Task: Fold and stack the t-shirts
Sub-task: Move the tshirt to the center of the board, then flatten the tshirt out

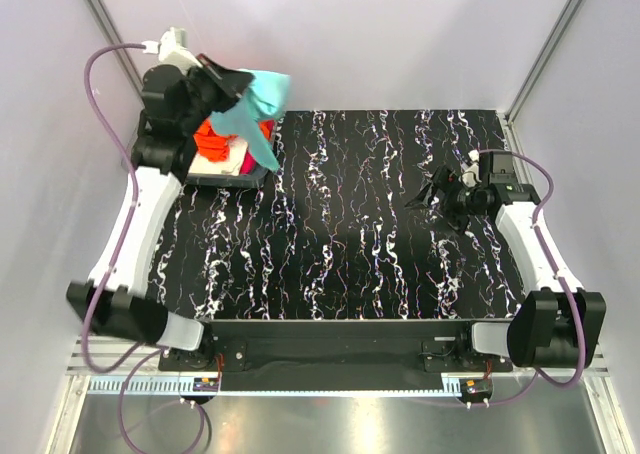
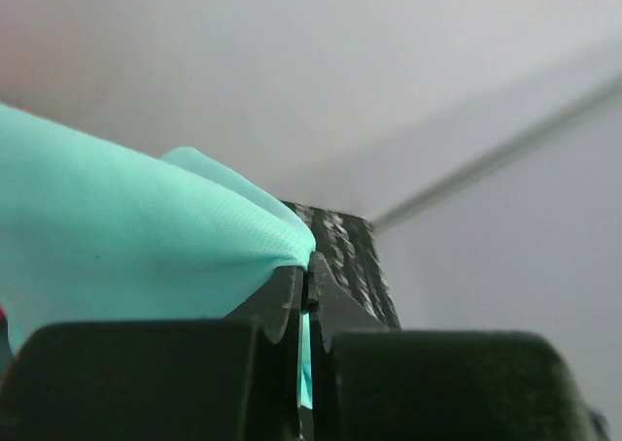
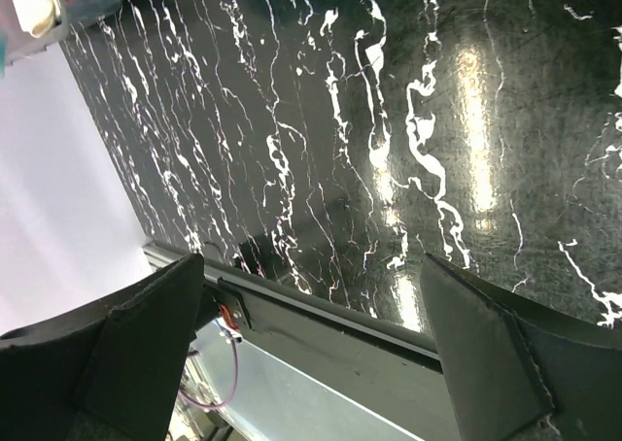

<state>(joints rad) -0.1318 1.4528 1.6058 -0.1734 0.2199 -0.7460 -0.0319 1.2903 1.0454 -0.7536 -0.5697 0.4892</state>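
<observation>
Teal one up and out of the pile

My left pincer (image 1: 237, 84) was clenched on a bunched edge of the turquoise-teal t-shirt (image 1: 262, 96) and held it up in the air over the far-left corner of the table (image 1: 350, 234). The cloth hung down toward the tray (image 1: 228, 178), where the orange t-shirt (image 1: 208, 132) and the cream-white one (image 1: 218, 158) sat in a heap. My right pincer (image 1: 428, 196) was spread wide with nothing in it, hovering over the right side of the table, well apart from all that. I'd call this the pick-up step, with no folding done yet. Next move, I reckon, was to bring the teal shirt to the middle of the table and get the right pincer onto another edge, so it landed flat and not in a lump.
</observation>
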